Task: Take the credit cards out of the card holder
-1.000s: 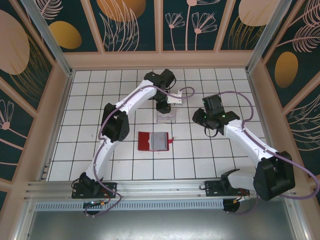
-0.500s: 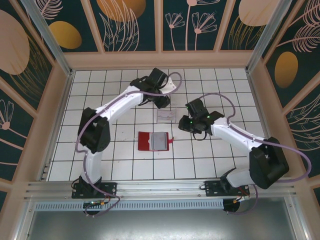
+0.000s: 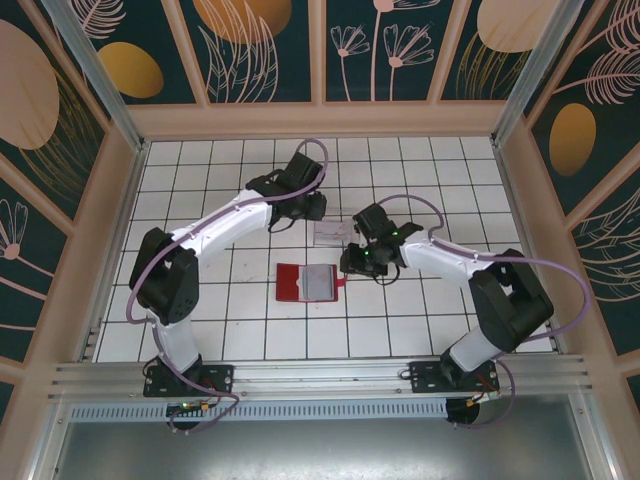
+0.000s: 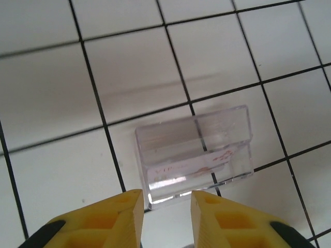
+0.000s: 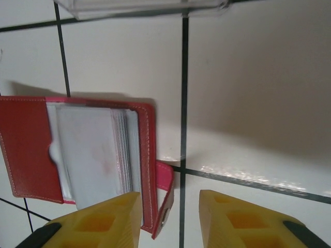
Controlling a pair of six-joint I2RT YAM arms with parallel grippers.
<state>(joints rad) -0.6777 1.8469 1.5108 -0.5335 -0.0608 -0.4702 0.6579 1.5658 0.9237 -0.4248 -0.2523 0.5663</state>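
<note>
Right wrist: right gripper (image 5: 169, 206) poised over the tab edge of the open card holder (image 5: 26, 150), jaws part-open and empty, probably lining up on the credit cards (image 5: 95, 155) tucked inside. Beyond the holder, left gripper (image 4: 165, 199), narrowly parted and empty, hovers by the clear stand (image 4: 196, 150), perhaps the drop-off.

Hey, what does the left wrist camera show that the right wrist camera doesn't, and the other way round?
Left wrist: the whole clear plastic stand, faint red print on its front, just ahead of the open left gripper. Right wrist: the red card holder lying open, pale sleeves stacked inside, its red tab by the open right gripper. Shared: the white tiled table, and the stand, whose edge crosses the right wrist view's top.
</note>
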